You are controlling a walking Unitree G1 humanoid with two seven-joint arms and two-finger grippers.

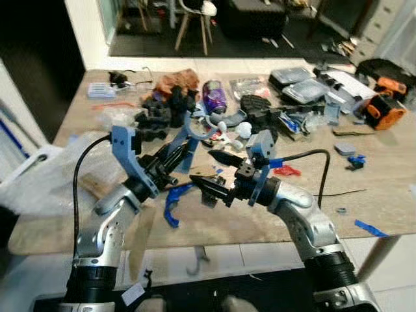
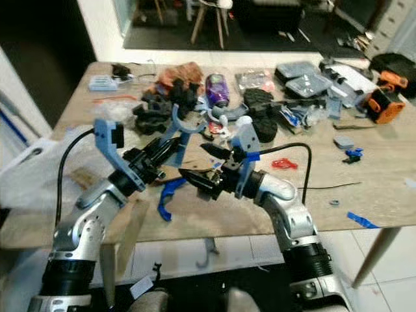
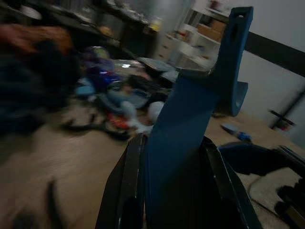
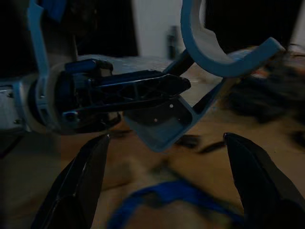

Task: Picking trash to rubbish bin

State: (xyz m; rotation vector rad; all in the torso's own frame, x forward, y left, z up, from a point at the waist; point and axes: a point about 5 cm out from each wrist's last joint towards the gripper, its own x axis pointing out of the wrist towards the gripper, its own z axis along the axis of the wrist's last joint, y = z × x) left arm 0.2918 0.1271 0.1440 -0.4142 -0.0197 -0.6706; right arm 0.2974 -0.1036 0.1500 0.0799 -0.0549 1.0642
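Blue plastic bracket (image 1: 185, 140) is being gripped above the cluttered wooden table (image 1: 383, 195) by the left gripper (image 1: 174, 154), while the right gripper (image 1: 208, 187) is hovering open alongside, much scattered trash apparently awaiting collection.

We see a wooden table (image 1: 390, 201) carrying an orange power tool (image 1: 382, 107), clear lidded boxes (image 1: 300, 84) and a purple bottle (image 1: 214, 95); beyond stands a chair (image 1: 193, 19).

Workshop — parts-strewn wooden table (image 1: 390, 214)
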